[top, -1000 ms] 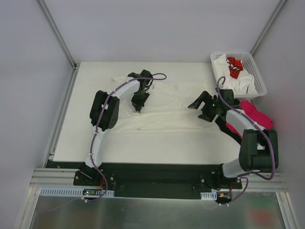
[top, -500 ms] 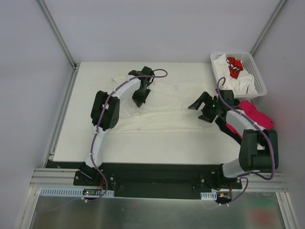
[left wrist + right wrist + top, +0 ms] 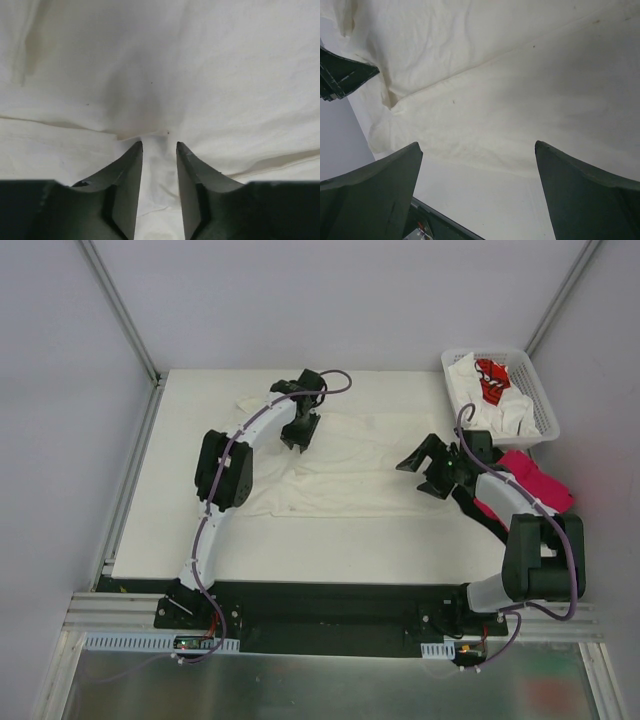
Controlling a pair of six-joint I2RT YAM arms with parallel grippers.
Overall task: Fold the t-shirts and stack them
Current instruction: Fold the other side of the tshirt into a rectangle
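A cream-white t-shirt (image 3: 370, 465) lies spread over the middle of the table (image 3: 300, 550). My left gripper (image 3: 298, 443) is down on its upper left part. In the left wrist view the jaws (image 3: 159, 146) stand narrow, with a pinched ridge of that cloth (image 3: 200, 75) running up between them. My right gripper (image 3: 420, 472) hovers over the shirt's right end, wide open with nothing in it. In the right wrist view only the shirt (image 3: 495, 90) and bare table show between its fingers (image 3: 477, 147).
A white lattice basket (image 3: 545, 410) at the back right holds white shirts and one with red print (image 3: 490, 380). A magenta-pink shirt (image 3: 535, 480) lies beside the right arm, just in front of the basket.
My left gripper began to open as it drew back towards the far edge, pulling a fold of the cream shirt with it. The right gripper stayed open and hardly moved.
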